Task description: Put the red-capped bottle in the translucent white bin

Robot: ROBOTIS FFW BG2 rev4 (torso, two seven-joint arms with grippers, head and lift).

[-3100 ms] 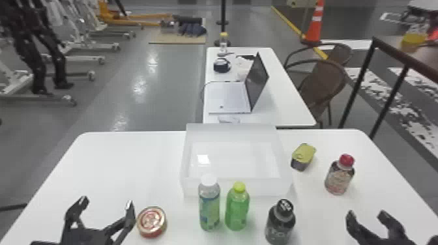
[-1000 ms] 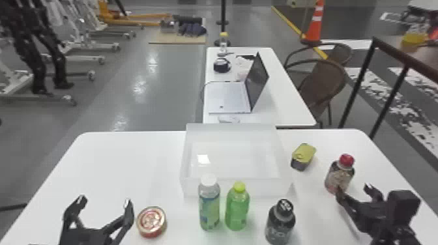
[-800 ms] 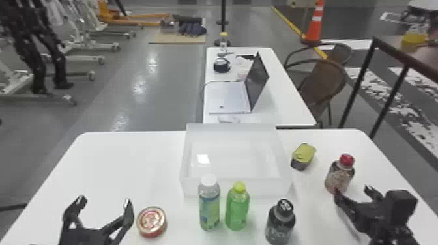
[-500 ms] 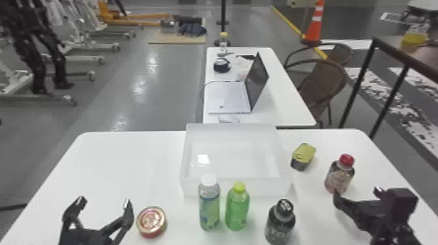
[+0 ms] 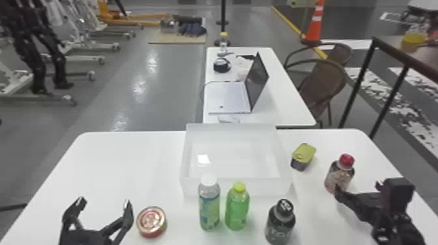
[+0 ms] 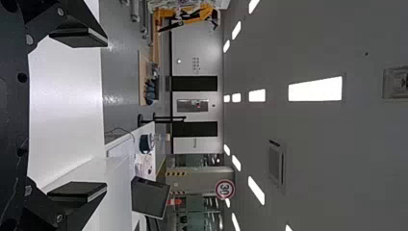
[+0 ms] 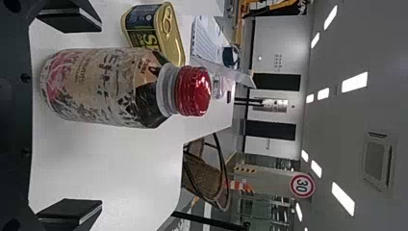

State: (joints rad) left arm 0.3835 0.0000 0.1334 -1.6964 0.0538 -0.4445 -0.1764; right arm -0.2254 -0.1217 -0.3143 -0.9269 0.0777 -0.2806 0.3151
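The red-capped bottle (image 5: 339,177) stood upright on the white desk (image 5: 124,163), outside the translucent white bin (image 5: 270,188) and to the right of it, its red cap (image 5: 346,160) on top. The right claw (image 5: 358,188) was at the bottle's near side, low over the desk, with its two fingers parted wide and holding nothing. From the head view, one fingertip overlapped the lower part of the bottle, and I couldn't tell whether the two touched. In the right wrist view the bottle was ahead of the claw, between the lines of the two fingers and much nearer to one of them.

The left claw (image 5: 104,202) was over the near left part of the desk, released, its fingers well apart, with a round red tin (image 5: 151,221) just beside it. A can with a yellowish lid (image 5: 304,153) sat between the bin and the red-capped bottle. Along the near side of the bin stood a white-capped bottle (image 5: 209,208) and a green bottle (image 5: 237,208), side by side, and a dark bottle (image 5: 279,226) stood nearer the right claw. A laptop (image 5: 257,81) lay unfolded on the second desk (image 5: 280,97) behind.
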